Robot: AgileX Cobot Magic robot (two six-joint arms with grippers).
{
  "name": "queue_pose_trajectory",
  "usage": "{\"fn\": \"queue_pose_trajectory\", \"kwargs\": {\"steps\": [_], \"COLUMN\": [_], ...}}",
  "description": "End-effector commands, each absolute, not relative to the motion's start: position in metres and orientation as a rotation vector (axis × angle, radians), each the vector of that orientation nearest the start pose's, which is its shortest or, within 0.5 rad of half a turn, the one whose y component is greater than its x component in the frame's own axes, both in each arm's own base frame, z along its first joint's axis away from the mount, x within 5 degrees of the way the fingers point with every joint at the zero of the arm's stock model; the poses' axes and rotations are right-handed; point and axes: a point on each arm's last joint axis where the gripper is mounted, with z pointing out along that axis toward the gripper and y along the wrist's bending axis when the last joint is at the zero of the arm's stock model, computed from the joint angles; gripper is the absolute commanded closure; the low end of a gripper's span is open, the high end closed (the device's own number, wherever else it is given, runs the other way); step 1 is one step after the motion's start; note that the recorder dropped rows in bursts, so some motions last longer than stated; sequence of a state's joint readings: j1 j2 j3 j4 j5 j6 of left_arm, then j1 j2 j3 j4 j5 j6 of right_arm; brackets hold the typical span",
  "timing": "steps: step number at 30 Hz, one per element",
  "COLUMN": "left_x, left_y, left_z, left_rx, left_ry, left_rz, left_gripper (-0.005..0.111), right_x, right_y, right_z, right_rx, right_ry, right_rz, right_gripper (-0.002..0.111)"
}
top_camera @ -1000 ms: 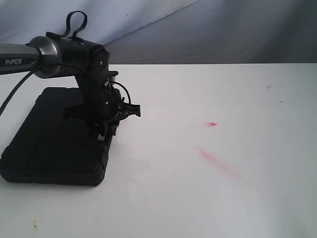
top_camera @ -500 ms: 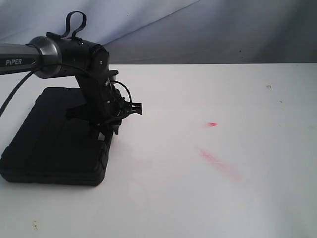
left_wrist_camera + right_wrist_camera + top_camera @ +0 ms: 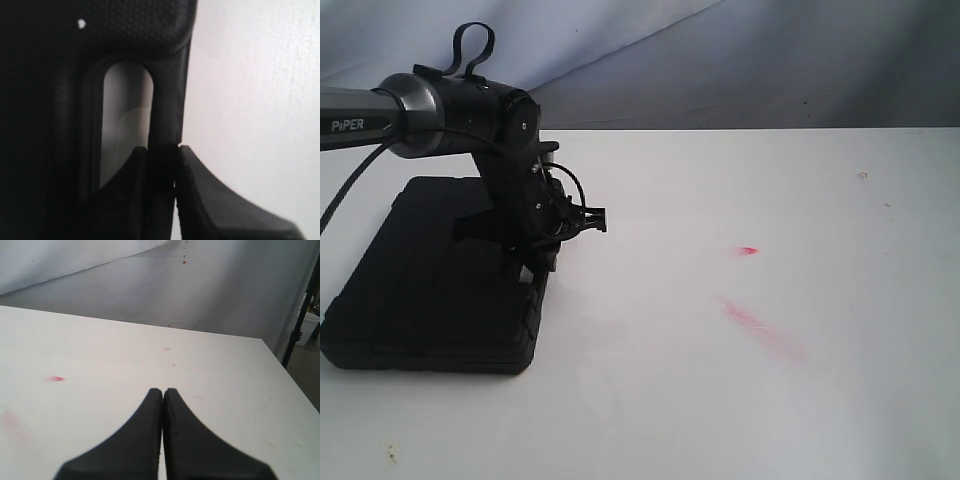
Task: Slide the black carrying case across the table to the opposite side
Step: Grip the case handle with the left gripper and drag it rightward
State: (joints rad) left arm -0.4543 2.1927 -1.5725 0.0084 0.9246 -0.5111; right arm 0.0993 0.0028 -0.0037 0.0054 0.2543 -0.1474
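Left fingers [image 3: 135,190] first: they are clamped on the handle [image 3: 167,100] of the case [image 3: 430,280]. One finger sits down inside the slot [image 3: 125,115], the other is on the outer side, and the handle bar is pinched between the two tips. That is a grasp on the case by its handle, seen close up in the left wrist view.

Pull out to the exterior view and the left arm [image 3: 420,110] comes in from the left edge, wrist bent down, its fingers [image 3: 532,268] meeting the case at the edge that faces the middle of the tabletop [image 3: 720,400]. The case lies flat on the left side of the tabletop, lid up, its bottom resting on the white surface.

Over on the right, the right fingers [image 3: 140,445] are clenched tip to tip with nothing between them, hanging above bare tabletop well apart from the case.

Out on the open white surface to the right of the case there's a small red spot [image 3: 748,250] and, nearer the camera, a faint red smudge [image 3: 760,328]. A grey cloth backdrop [image 3: 740,60] hangs behind the far edge.
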Motion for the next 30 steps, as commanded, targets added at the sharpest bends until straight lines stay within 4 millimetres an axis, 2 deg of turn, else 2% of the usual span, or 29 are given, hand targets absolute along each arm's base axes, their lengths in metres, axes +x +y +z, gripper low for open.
{"fn": "queue_pose_trajectory", "kwargs": {"steps": [1,8,19,25,30], "left_x": [0.387,0.378,0.365,0.367,0.369], "left_y": [-0.199,-0.226,-0.247,-0.272,-0.302], "left_z": [0.132,0.133,0.134,0.144,0.149], "left_rx": [-0.079,-0.035,-0.043,-0.003,0.070], "left_ry": [3.031,2.982,2.993,2.986,2.992], "left_rz": [-0.111,-0.157,-0.214,-0.241,-0.245], "left_gripper": [0.107,0.107,0.107,0.107,0.107], "right_x": [0.055,0.055,0.055,0.055,0.055], "right_y": [0.005,0.005,0.005,0.005,0.005], "right_z": [0.190,0.190,0.190,0.190,0.190], "right_rx": [-0.204,-0.204,-0.204,-0.204,-0.204], "right_ry": [1.723,1.723,1.723,1.723,1.723], "right_rz": [-0.036,-0.036,-0.036,-0.036,-0.036], "right_gripper": [0.108,0.108,0.108,0.108,0.108]}}
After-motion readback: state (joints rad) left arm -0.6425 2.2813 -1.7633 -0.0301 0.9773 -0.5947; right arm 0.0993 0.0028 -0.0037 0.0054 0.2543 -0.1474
